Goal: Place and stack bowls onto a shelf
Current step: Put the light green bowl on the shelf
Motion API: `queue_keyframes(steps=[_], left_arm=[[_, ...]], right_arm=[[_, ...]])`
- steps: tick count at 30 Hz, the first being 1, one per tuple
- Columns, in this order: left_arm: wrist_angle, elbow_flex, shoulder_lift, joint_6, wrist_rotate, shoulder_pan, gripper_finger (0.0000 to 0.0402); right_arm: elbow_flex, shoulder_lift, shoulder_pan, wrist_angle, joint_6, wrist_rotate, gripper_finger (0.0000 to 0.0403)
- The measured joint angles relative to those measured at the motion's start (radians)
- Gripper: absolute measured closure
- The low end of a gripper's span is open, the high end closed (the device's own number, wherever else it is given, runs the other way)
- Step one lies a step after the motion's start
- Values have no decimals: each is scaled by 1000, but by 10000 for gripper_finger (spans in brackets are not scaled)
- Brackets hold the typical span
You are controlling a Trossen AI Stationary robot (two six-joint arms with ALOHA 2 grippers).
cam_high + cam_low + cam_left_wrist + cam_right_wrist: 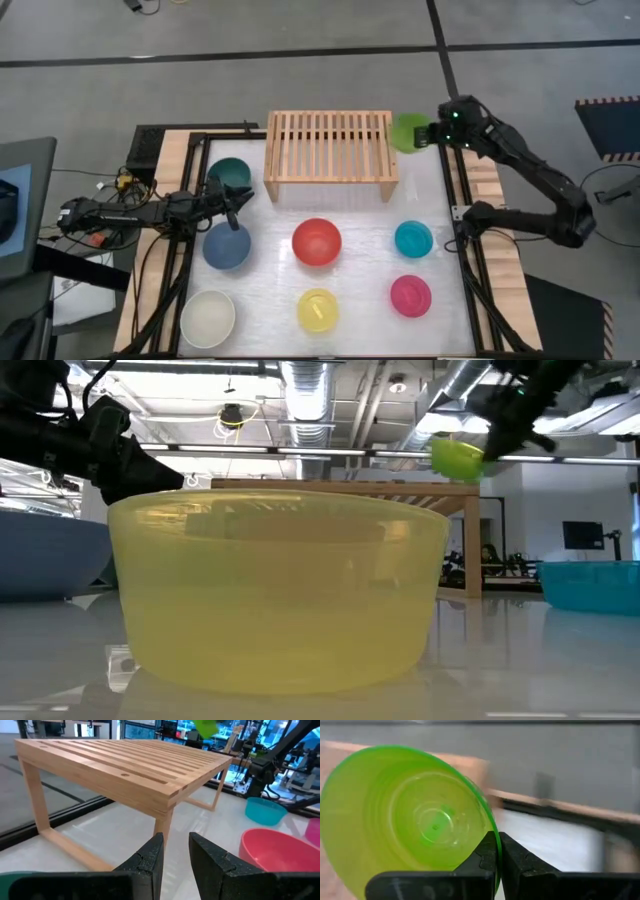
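Lime bowl point(406, 131): held in the air at the shelf's right end, just above the level of the top; tilted on its side in the low view point(457, 457).
Right gripper point(498, 851): fingers clamped on the lime bowl's rim; sits just right of the shelf's far right corner point(432, 134).
Shelf point(330, 150): stands at the far middle of the surface point(360, 235); slatted top bare.
Left gripper point(175, 851): fingers slightly apart, holding nothing; above the surface's left side, between the green bowl and the blue bowl point(240, 197).
Green bowl point(228, 175): just left of the shelf.
Blue bowl point(226, 246): near the left edge.
Red bowl point(316, 241): in front of the shelf, centre.
Cyan bowl point(413, 239): right of the red bowl.
White bowl point(208, 318), yellow bowl point(318, 309), pink bowl point(410, 295): near row, left to right.
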Motion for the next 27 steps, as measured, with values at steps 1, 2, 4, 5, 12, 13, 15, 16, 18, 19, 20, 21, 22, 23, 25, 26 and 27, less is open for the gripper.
queue_keyframes(steps=[1, 2, 4, 5, 12, 13, 15, 16, 18, 19, 20, 21, 22, 23, 25, 26, 27], left_arm=[[0, 0, 0, -4, 0, 0, 325], [-1, 0, 0, -13, 0, 0, 325], [-4, 0, 0, -25, 1, 0, 325], [-4, 0, 0, -27, 4, 0, 325], [-1, 0, 0, -29, 3, 0, 325], [0, 0, 0, -30, 3, 0, 325], [0, 0, 0, -41, 3, 0, 325], [-1, 0, 0, -44, 3, 0, 325], [-4, 0, 0, -45, 3, 0, 325], [-4, 0, 0, -45, 3, 0, 325], [-4, 0, 0, -45, 3, 0, 325], [-4, 0, 0, -45, 3, 0, 325], [-4, 0, 0, -45, 3, 0, 325], [-4, 0, 0, -45, 3, 0, 325], [-4, 0, 0, -45, 3, 0, 325], [-4, 0, 0, -45, 3, 0, 325], [-4, 0, 0, -45, 3, 0, 325]], right_arm=[[2, 6, 15, 40, -1, -43, 374], [8, 16, 32, 71, -1, -76, 375], [35, 50, 55, 80, -10, -90, 377], [50, 73, 63, 65, -21, -87, 377], [183, 250, 128, -64, -89, -80, 374], [206, 274, 137, -90, -100, -81, 374], [259, 319, 148, -144, -123, -81, 373], [285, 338, 149, -165, -134, -81, 373], [328, 373, 148, -208, -154, -80, 372], [345, 389, 147, -225, -158, -80, 372], [360, 404, 147, -235, -164, -80, 370], [375, 417, 147, -245, -171, -80, 369], [385, 427, 147, -255, -175, -81, 367], [392, 437, 148, -261, -178, -80, 365], [398, 455, 148, -257, -183, -80, 361], [398, 461, 148, -257, -190, -80, 357], [398, 467, 148, -256, -198, -80, 354]])
